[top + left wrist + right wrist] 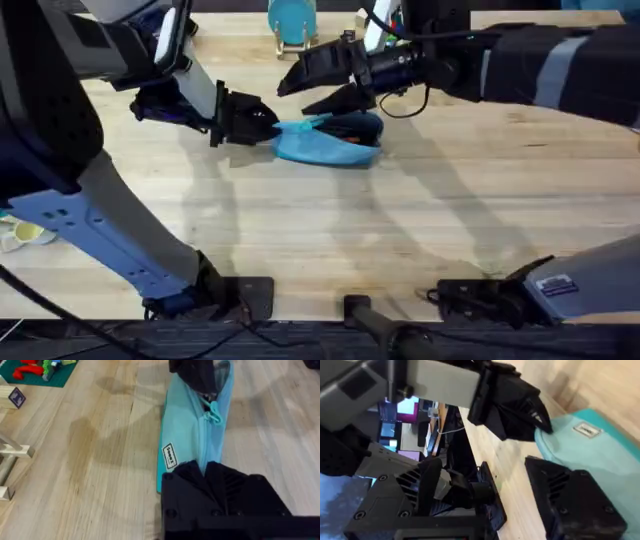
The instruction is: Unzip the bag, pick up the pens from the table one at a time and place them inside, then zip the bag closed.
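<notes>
Where hands (pixel 262 122) meet, bag (pixel 325 147).

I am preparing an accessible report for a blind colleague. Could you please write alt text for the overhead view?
A light blue bag lies on the far middle of a light wood table, with two black robot grippers at it. The left gripper is shut on the bag's left end, and the right gripper hangs open just above its dark, partly open top.
</notes>
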Controlling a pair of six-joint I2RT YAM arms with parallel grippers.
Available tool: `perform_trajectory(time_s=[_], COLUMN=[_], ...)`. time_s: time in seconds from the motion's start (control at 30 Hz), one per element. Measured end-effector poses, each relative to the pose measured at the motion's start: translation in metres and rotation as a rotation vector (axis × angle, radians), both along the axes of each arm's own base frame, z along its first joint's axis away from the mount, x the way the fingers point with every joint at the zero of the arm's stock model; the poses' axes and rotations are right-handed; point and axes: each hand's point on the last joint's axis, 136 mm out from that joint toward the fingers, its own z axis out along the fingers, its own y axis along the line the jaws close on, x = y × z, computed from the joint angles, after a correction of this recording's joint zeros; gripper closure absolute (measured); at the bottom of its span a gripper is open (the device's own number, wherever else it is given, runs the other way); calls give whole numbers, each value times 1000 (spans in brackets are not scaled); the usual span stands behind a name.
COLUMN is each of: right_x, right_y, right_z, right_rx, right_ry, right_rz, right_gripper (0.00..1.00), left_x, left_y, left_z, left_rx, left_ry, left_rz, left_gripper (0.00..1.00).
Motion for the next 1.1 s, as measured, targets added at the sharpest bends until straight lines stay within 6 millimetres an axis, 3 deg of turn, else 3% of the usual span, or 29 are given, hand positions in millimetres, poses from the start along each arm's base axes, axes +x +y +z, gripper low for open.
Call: perform_trajectory(time_s=[0.37,0.73,1.1], right_x=[7,0,-9], right_y=[3,-1,-31], right_z=[13,52,28], right_rx=[43,83,-171], right_ry=[-84,-265,-270], right_rz=[4,17,-84], right_gripper=[4,6,6], left_x=[0,0,0], left_y=[0,0,0], left_z=[0,0,0], left_rx=[0,0,0], left_ry=[0,0,0], left_rz=[0,0,0], left_gripper=[959,959,959])
